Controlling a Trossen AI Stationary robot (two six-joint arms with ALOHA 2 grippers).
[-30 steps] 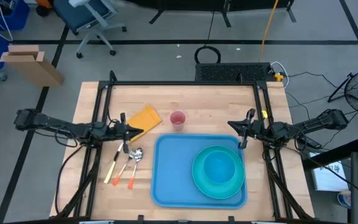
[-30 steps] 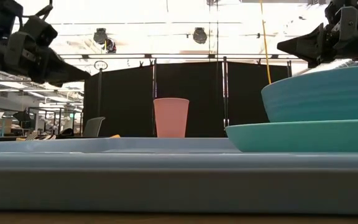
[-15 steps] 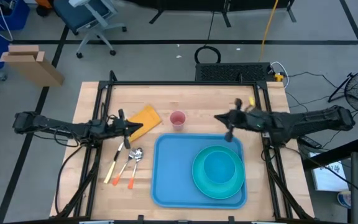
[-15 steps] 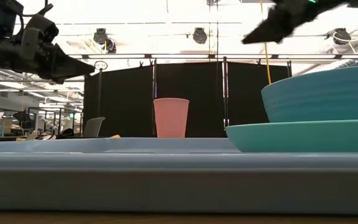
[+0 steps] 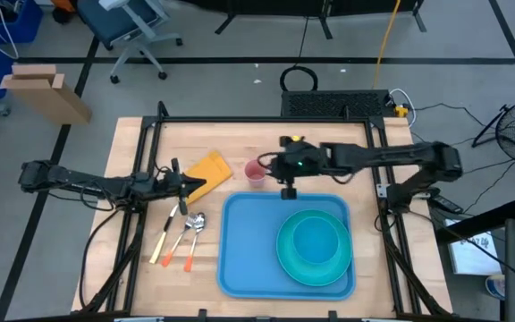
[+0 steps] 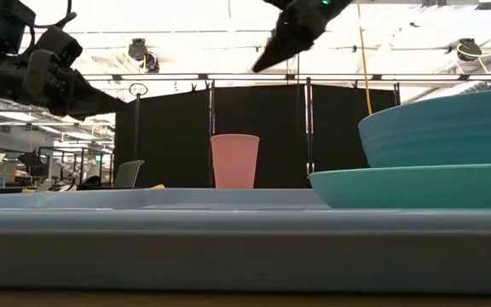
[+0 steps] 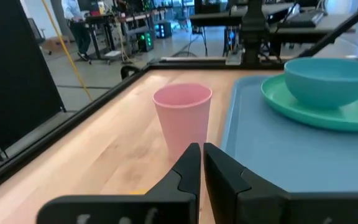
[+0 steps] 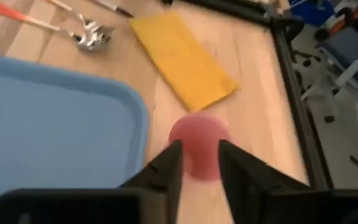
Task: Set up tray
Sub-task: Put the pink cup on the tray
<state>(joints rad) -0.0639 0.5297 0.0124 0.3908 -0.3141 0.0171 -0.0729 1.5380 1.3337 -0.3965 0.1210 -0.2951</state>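
Observation:
The blue tray lies on the table's near right half. It carries a turquoise plate with a turquoise bowl on it. A pink cup stands upright on the wood just beyond the tray's far left corner. My right gripper hovers open high above the cup, with a finger on either side of it in the right wrist view, well clear of it. My left gripper is shut and raised over the table's left part, pointing toward the cup.
A yellow napkin lies flat on the wood left of the cup. A spoon and orange-handled cutlery lie left of the tray. Black frame rails run along the table's left, far and right edges.
My right gripper has swung from the table's right edge toward the left, passing over the tray's far edge, and now hangs above the pink cup. The cup, the tray and the dishes have stayed where they were.

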